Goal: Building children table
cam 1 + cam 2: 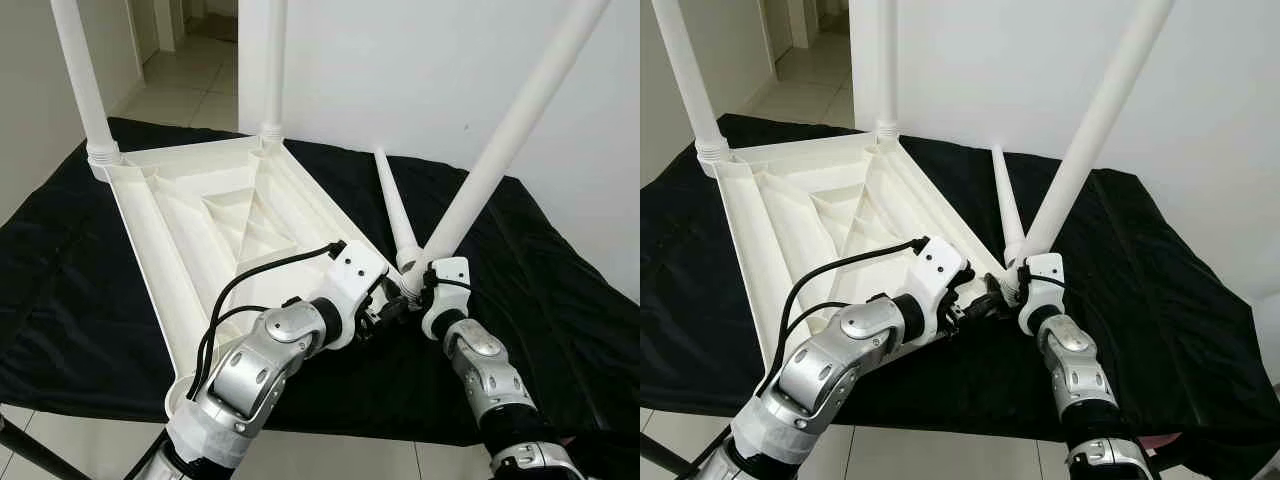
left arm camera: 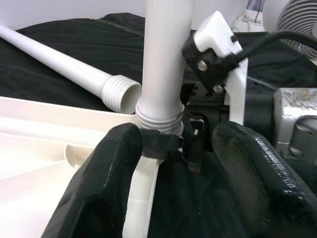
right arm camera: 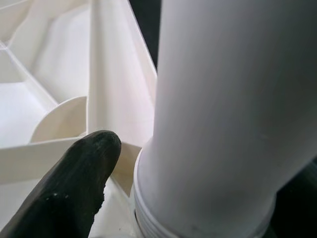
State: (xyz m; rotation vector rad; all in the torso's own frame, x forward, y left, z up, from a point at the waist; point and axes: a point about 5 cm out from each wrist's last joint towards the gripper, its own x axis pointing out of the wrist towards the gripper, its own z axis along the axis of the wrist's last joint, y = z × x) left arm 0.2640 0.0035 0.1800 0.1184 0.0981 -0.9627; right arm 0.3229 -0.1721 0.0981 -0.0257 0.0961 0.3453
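A white plastic tabletop (image 1: 200, 230) lies upside down on a black cloth. Two white legs (image 1: 85, 80) (image 1: 273, 60) stand in its far corners. A third leg (image 1: 510, 130) leans to the right, its threaded end at the near right corner. My right gripper (image 1: 412, 285) is open around that end; one black finger (image 3: 74, 183) lies beside the leg (image 3: 228, 109). My left gripper (image 1: 385, 305) is open, its fingers (image 2: 106, 183) on either side of the leg's base (image 2: 158, 119). A loose leg (image 1: 393, 205) lies on the cloth behind.
The black cloth (image 1: 560, 300) covers a low surface whose front edge runs just before me, with tiled floor (image 1: 330, 455) below. A white wall (image 1: 400, 70) stands behind, and a doorway with tiled floor (image 1: 190, 80) opens at the far left. A fan (image 2: 297, 20) stands nearby.
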